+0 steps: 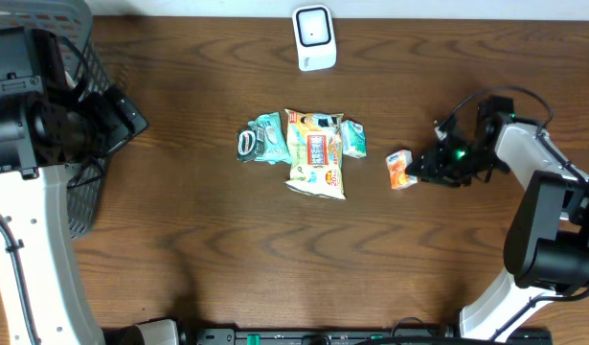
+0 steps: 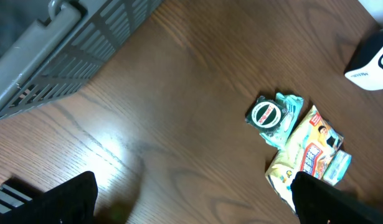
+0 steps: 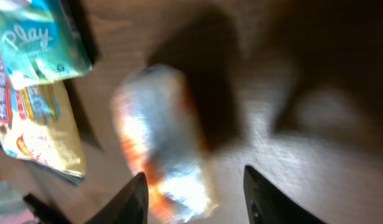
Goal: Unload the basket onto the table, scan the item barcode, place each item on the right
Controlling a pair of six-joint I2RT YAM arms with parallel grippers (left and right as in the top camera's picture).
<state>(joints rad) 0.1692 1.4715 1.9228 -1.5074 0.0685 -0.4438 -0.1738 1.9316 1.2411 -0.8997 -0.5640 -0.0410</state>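
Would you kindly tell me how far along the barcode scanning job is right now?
Done: nothing looks scanned; the barcode scanner stands alone, away from every item. In hand: the right end effector sits open at the orange-and-white packet, which lies flat beside the snack pile. Left: gripping it, lifting it and showing its barcode to the scanner. The left end effector is open and empty near the basket.
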